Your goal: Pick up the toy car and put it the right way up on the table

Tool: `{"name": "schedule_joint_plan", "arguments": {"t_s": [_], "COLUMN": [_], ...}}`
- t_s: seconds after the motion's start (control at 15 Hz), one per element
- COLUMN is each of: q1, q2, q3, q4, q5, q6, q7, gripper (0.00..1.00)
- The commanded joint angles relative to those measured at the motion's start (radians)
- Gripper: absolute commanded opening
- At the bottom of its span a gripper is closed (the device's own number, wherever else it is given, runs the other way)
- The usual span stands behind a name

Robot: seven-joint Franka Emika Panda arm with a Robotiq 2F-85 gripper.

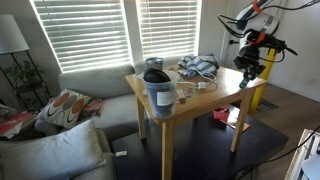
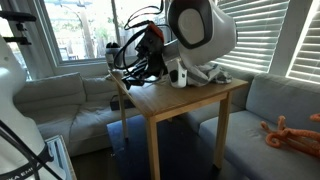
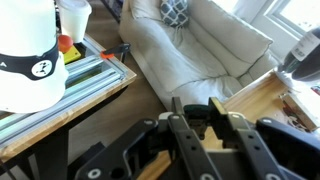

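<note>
Pale wooden square table [image 1: 222, 92] bears a clear lidded jar [image 1: 158, 88], a striped cloth [image 1: 197, 66] and small clutter where the toy car cannot be identified, while the black Robotiq gripper [image 1: 248, 68] hangs beyond its edge, seemingly holding something, jaws partly closed.

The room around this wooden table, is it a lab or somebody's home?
Most likely a home living room: a grey sofa with a patterned cushion, window blinds behind it, and a shaded lamp.
</note>
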Motion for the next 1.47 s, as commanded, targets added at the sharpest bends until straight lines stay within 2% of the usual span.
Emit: {"name": "schedule_joint_plan", "arguments": {"t_s": [0.0, 0.4, 0.47, 0.93, 1.4], "q1": [-0.018, -0.027, -0.027, -0.084, -0.108], "q2": [0.019, 0.04, 0.04, 0.217, 0.372], "q3": [-0.002, -0.009, -0.009, -0.043, -0.074], "q4": [0.004, 0.016, 0.017, 0.17, 0.256], "q5": [0.014, 0.031, 0.031, 0.218, 0.405], "q6": [-0.008, -0.017, -0.018, -0.242, -0.241], "q7": [0.003, 0.011, 0.011, 0.122, 0.328], "gripper": [0.31, 0.31, 0.08, 0.08, 0.08]}}
